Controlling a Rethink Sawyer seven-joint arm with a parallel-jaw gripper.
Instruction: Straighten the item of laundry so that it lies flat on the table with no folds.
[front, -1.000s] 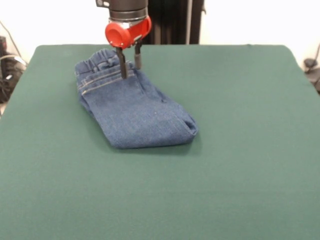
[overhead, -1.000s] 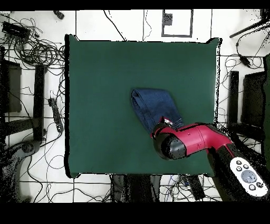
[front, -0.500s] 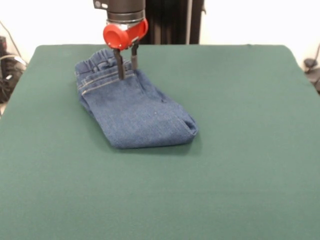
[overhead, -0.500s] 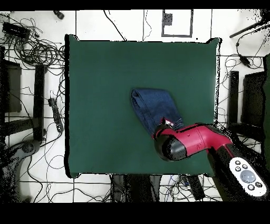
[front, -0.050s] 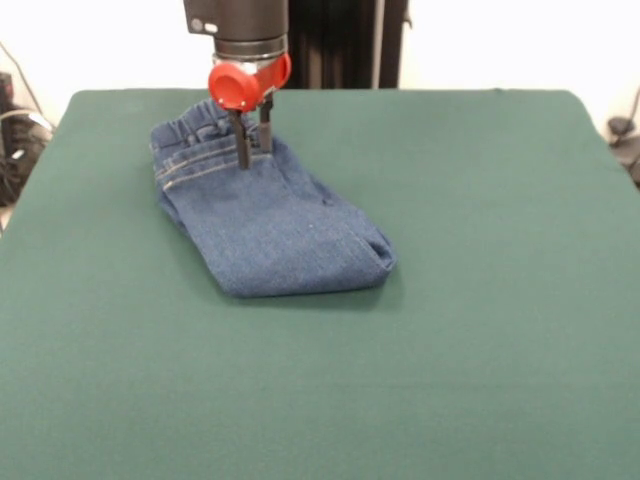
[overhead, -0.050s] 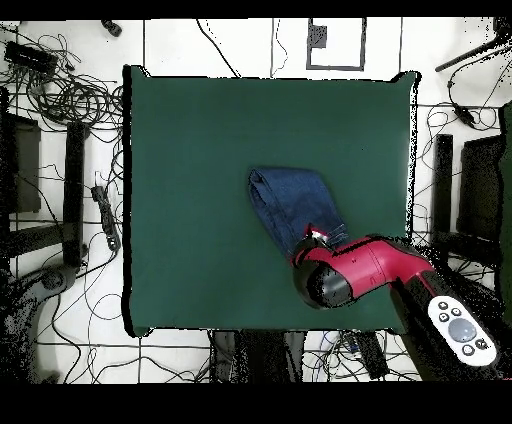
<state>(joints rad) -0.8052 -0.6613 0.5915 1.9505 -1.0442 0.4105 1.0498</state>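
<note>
Green felt table, rounded corners, white wall behind; cables and dark stands on the tiled floor all round in the overhead view. No readable brand, label or writing anywhere; only small pale marks on the black wrist housing, too small to read, and a white button panel on the arm, no legible text.

Jeans folded over, lying on the table's far-left part in the front view, waistband toward the far edge, folded end toward the near side. Orange stitching visible below the gathered waistband.

Claw down at the waistband end, fingers wide open, tips at the denim just below the elastic. Contact or pinch on the cloth not confirmable. Overhead: red arm covers the waistband end.
</note>
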